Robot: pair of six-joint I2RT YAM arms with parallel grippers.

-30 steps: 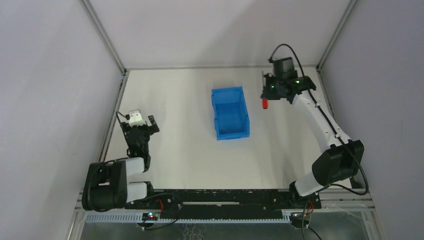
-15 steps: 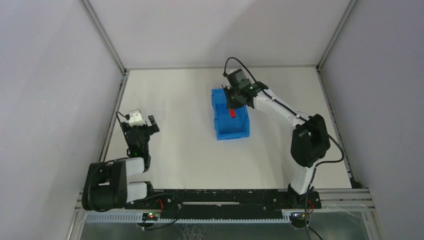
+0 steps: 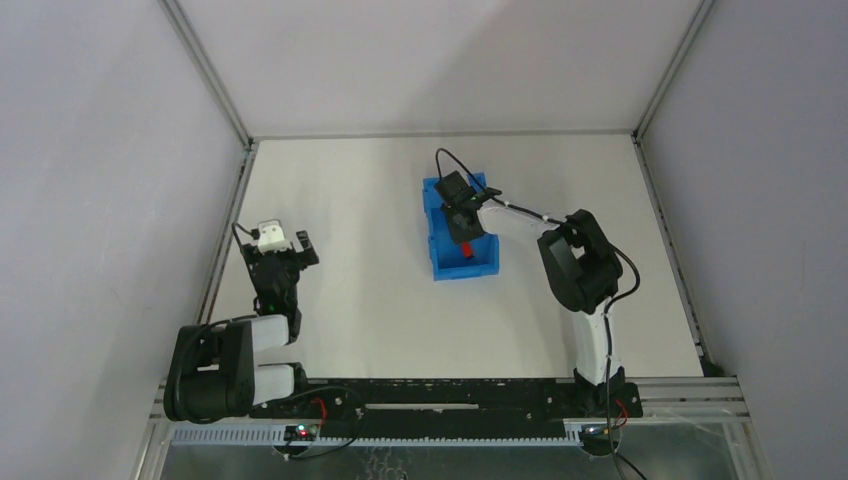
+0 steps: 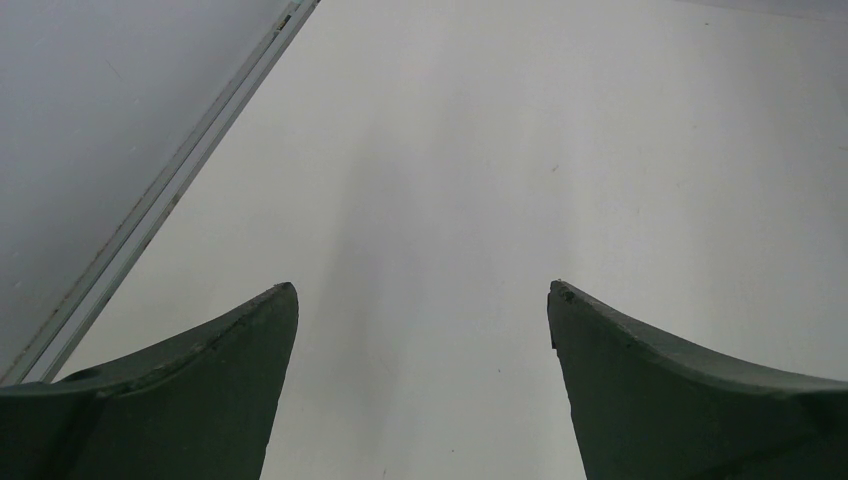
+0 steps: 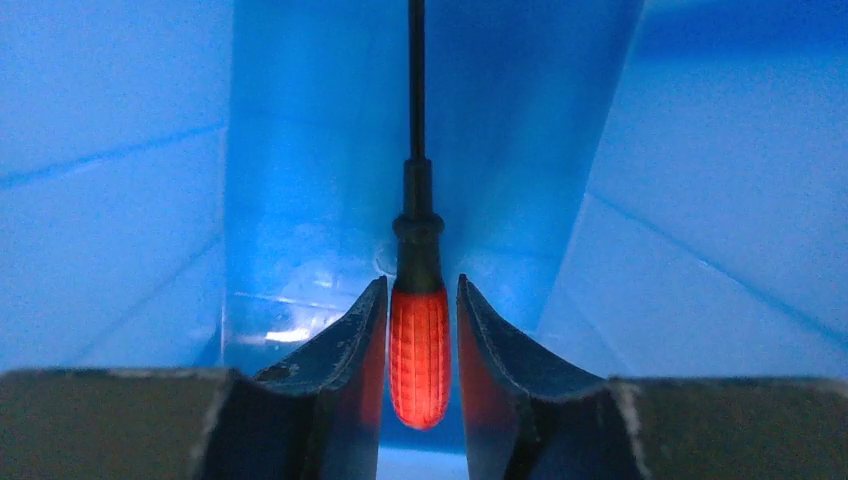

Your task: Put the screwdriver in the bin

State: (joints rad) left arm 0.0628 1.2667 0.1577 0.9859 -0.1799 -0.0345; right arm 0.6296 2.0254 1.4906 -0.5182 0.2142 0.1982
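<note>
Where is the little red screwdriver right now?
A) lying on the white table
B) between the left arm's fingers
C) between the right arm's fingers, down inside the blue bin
C: in the right wrist view, the red handle of the screwdriver sits between the fingers of the right gripper, with the blue walls of the bin all around. The left gripper has only bare table between its fingers.

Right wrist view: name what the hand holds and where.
The screwdriver, red handle between the fingers of the right hand, inside the bin; whether gripped cannot be told.
</note>
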